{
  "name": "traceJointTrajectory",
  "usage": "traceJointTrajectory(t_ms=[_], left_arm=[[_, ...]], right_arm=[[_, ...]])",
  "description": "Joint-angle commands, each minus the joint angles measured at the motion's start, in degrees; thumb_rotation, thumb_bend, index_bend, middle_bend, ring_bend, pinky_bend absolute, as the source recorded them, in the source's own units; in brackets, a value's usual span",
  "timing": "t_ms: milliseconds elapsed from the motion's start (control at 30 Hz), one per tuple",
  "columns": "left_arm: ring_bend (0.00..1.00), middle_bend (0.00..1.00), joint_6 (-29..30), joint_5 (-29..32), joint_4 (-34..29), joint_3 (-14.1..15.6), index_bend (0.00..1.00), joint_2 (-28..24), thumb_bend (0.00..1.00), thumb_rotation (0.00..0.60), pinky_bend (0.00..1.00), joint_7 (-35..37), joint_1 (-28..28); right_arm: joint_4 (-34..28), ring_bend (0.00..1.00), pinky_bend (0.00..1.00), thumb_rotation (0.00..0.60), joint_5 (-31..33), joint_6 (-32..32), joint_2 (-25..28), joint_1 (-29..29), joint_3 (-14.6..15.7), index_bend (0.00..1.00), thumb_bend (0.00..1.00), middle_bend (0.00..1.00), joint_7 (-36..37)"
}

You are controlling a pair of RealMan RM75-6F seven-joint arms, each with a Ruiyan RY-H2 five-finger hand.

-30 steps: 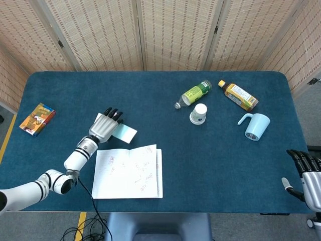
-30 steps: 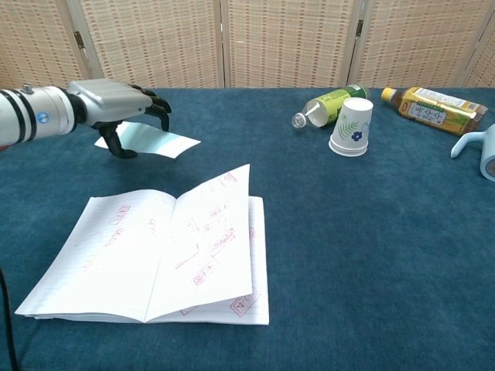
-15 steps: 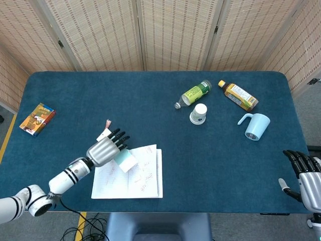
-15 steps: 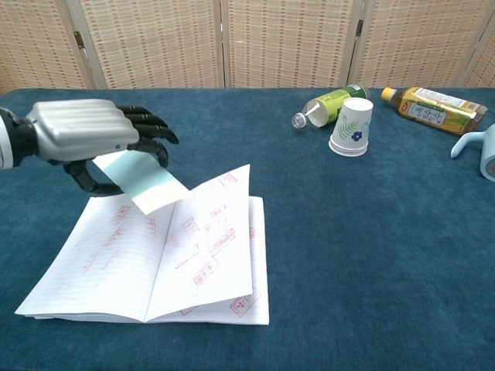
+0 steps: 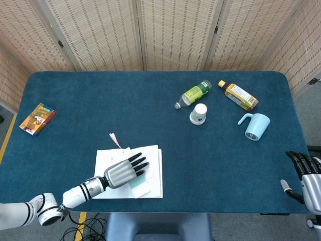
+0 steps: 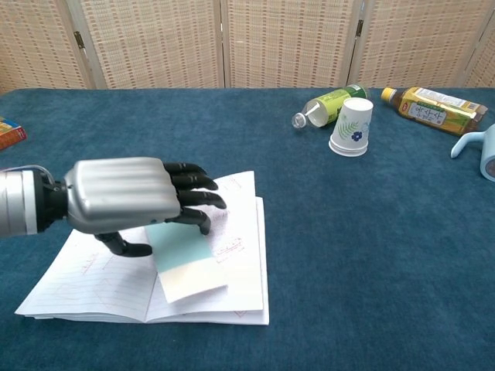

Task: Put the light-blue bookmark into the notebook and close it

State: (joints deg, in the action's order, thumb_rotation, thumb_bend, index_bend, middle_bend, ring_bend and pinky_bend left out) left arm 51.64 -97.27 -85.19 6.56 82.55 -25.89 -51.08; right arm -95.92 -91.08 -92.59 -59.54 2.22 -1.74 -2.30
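Note:
The notebook (image 5: 150, 159) (image 6: 241, 246) lies open near the table's front edge, white pages with pink marks. My left hand (image 5: 123, 171) (image 6: 128, 202) hovers low over its middle, fingers stretched toward the right page. It holds the light-blue bookmark (image 5: 140, 186) (image 6: 186, 261) by the upper end, thumb beneath. The rest of the bookmark lies across the right page near the fold. A pinkish tassel (image 5: 114, 138) rests at the notebook's far edge. My right hand (image 5: 308, 176) shows only in the head view at the bottom right, off the table, fingers apart and holding nothing.
At the back right lie a green bottle (image 5: 193, 93) (image 6: 329, 104) and an amber bottle (image 5: 238, 95) (image 6: 433, 108). An upturned paper cup (image 5: 198, 113) (image 6: 352, 126) stands nearby and a light-blue mug (image 5: 255, 125) (image 6: 483, 151) lies on its side. A snack box (image 5: 36, 118) sits far left.
My left hand carried the bookmark from the table behind the notebook toward me and down onto the open pages. The raised page now lies flatter. The right hand barely moved.

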Motion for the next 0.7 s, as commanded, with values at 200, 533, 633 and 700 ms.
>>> traceJointTrajectory(t_ms=[200, 533, 633, 700], left_arm=[[0.04, 0.10, -2.45, -2.73, 1.26, -0.16, 0.32, 4.47, 0.34, 0.600, 0.09, -3.79, -1.29], [0.04, 0.10, -1.86, -3.74, 1.61, -2.20, 0.31, 4.07, 0.34, 0.600, 0.09, -5.24, -2.15], [0.04, 0.10, -2.02, -3.90, 1.15, -2.42, 0.31, 3.31, 0.34, 0.600, 0.09, -5.81, -2.33], [0.04, 0.10, -2.07, -4.37, 1.37, -2.48, 0.30, 3.02, 0.34, 0.600, 0.09, -6.50, -2.53]], right_arm=[[0.43, 0.14, 0.20, 0.600, 0.26, -0.40, -0.13, 0.43, 0.05, 0.14, 0.21, 0.18, 0.39], [0.33, 0.14, 0.20, 0.600, 0.36, -0.67, -0.17, 0.73, 0.03, 0.14, 0.21, 0.18, 0.25], [0.38, 0.14, 0.20, 0.600, 0.36, -0.71, -0.19, 0.80, 0.04, 0.14, 0.21, 0.18, 0.28], [0.40, 0.14, 0.20, 0.600, 0.32, -0.82, -0.19, 0.85, 0.01, 0.14, 0.21, 0.18, 0.33]])
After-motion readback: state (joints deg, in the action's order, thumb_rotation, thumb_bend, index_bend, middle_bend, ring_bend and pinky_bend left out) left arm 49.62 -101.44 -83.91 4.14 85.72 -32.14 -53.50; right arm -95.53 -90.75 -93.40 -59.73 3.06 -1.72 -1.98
